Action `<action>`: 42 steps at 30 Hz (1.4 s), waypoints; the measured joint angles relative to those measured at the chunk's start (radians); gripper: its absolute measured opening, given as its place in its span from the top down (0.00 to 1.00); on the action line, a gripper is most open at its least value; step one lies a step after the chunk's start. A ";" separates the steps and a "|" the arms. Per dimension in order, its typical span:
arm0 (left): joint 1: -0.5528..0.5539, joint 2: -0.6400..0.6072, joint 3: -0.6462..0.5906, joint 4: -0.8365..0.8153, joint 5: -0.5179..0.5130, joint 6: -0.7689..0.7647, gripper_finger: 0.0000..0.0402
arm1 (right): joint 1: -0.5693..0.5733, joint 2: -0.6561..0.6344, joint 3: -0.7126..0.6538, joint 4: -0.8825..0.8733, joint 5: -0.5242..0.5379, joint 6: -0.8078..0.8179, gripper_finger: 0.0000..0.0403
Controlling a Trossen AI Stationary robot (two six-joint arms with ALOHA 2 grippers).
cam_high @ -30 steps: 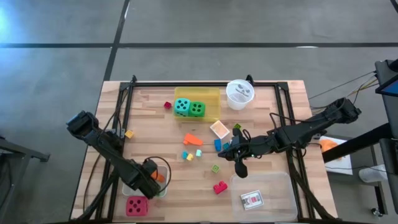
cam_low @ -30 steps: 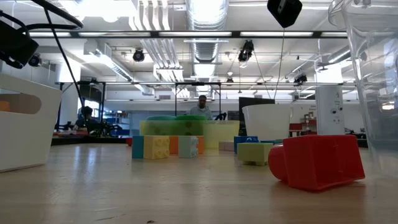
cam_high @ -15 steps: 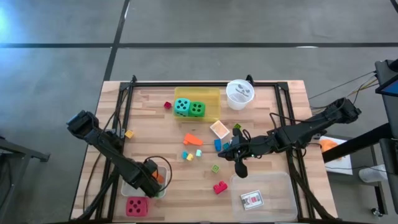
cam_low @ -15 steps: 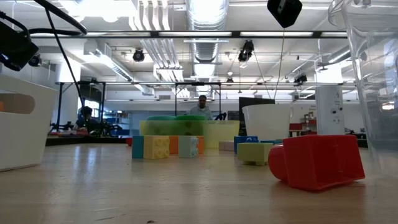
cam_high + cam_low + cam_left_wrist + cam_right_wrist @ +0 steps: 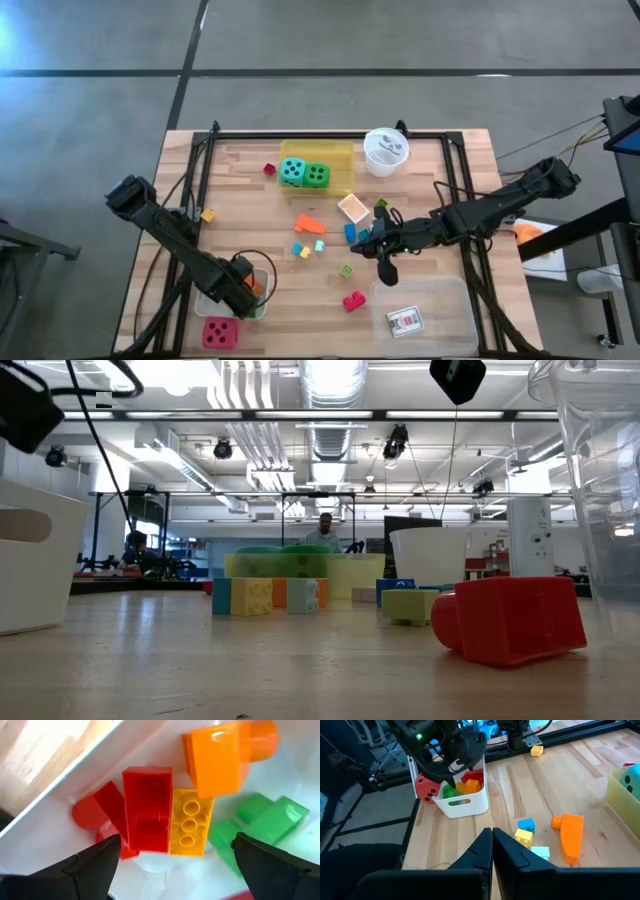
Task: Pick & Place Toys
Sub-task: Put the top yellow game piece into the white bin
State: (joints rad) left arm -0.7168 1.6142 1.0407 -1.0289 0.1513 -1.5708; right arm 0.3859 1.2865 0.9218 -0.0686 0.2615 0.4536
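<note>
A wooden table [image 5: 250,205] is seen carrying a white tray [image 5: 262,268], a yellow tray [image 5: 340,155], a clear tray [image 5: 445,305] and a white cup [image 5: 385,152]. Small blocks [image 5: 310,224] are scattered mid-table, a red block [image 5: 353,300] lies near the clear tray, and a red die [image 5: 219,331] is set beside the white tray.
</note>
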 joint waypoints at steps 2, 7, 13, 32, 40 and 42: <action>0.002 -0.002 0.030 -0.038 0.001 0.004 0.07 | 0.000 0.000 0.000 0.000 0.000 0.000 0.98; 0.013 -0.003 0.102 -0.182 0.001 0.003 0.07 | 0.000 0.000 0.000 0.000 0.000 0.001 0.98; 0.061 -0.003 0.164 -0.367 -0.033 0.009 0.07 | 0.000 0.000 0.000 0.000 0.000 0.007 0.98; 0.559 -0.049 0.011 -0.493 -0.291 0.440 0.07 | 0.000 0.000 0.000 0.000 0.000 -0.027 0.98; 0.722 -0.087 -0.108 -0.520 -0.219 0.688 0.07 | -0.001 0.000 0.000 0.001 0.000 -0.063 0.98; 0.762 -0.079 -0.123 -0.523 -0.219 0.723 0.07 | -0.001 0.000 0.000 0.002 0.000 -0.065 0.98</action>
State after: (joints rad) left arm 0.0454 1.5347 0.9182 -1.5519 -0.0676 -0.8480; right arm 0.3847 1.2862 0.9218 -0.0666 0.2619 0.3885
